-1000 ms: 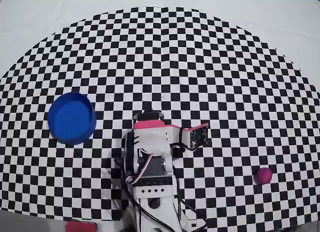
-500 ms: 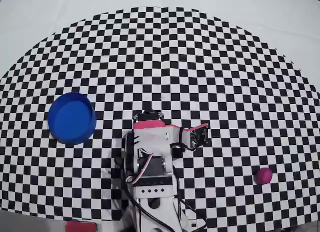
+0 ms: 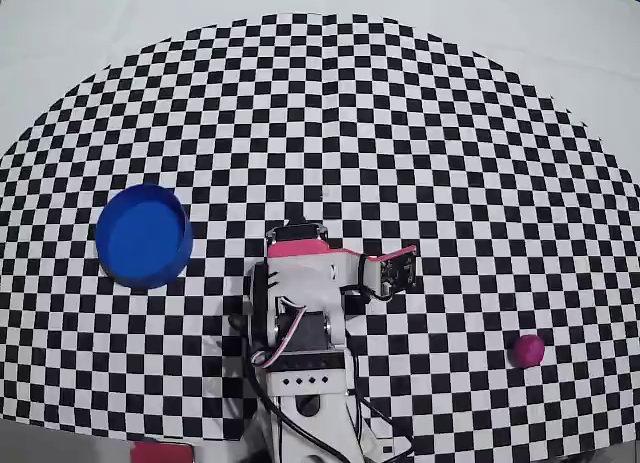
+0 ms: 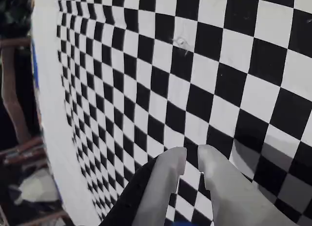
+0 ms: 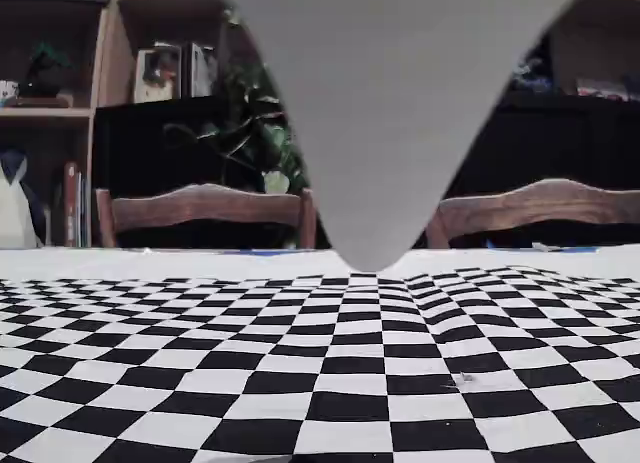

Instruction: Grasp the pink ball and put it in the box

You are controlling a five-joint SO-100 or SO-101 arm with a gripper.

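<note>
Overhead, one pink ball (image 3: 527,349) sits well apart from one blue box (image 3: 144,235). Single gripper (image 4: 191,156) over bare checkerboard mat (image 3: 400,133), jaws nearly together, empty.

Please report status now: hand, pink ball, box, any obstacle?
Hand nearly shut, empty. Pink ball on mat, far right overhead. Box left, empty. Nothing between.

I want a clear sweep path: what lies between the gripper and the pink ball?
Nothing: in the overhead view only bare checkered cloth lies between the gripper and the pink ball.
</note>
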